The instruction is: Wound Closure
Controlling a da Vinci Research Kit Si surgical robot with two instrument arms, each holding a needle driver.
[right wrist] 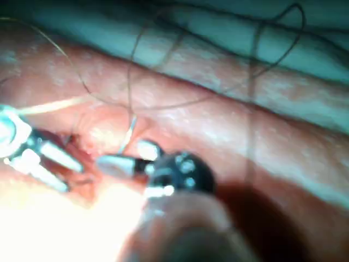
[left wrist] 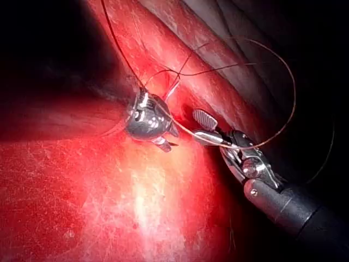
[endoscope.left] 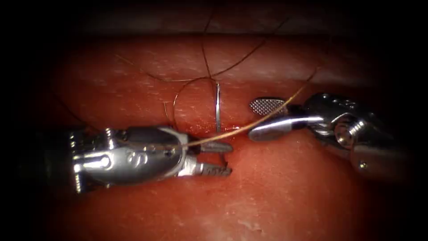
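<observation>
Your left tool (endoscope.left: 216,158) had its jaws spread, gripping nothing, with the thread (endoscope.left: 232,130) lying across it. Your right tool (endoscope.left: 265,118) also stood spread and empty-handed, thread passing between its jaws. The needle (endoscope.left: 217,107) stood upright, unheld, its lower end at the cut (endoscope.left: 209,131) mid-tissue (endoscope.left: 290,192), seemingly lodged there.

Left pincer (left wrist: 167,139) open on tissue (left wrist: 82,191), right pincer (left wrist: 203,126) open beside it, thread (left wrist: 283,117) looping

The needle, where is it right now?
In the endoscope view the needle stands upright in the tissue near the picture's middle, its lower end at the cut, between the open left tool and the open right tool; neither holds it.
</observation>
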